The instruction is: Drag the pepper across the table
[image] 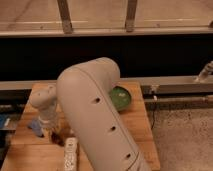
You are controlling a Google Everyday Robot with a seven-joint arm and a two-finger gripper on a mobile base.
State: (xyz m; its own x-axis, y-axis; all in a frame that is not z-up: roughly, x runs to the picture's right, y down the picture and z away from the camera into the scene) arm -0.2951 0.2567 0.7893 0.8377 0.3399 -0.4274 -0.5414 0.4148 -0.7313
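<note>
Dark red pepper (pixel 56 137) low on the table (pixel 141 125), toward seven o'clock, just beside the white power strip (pixel 70 152); gripper (pixel 50 131) right over it, grip state impossible to tell. Best dragged low and steady, lightly pressed, clear of the blue cloth (pixel 36 125) at nine o'clock

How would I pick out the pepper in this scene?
Start at the wooden table under the big beige arm. Toward the picture's left the gripper points down, and the pepper lies right by its tip. It is small, dark red and elongated, unlike the blue cloth on its left and the long white power strip nearer the camera.
</note>
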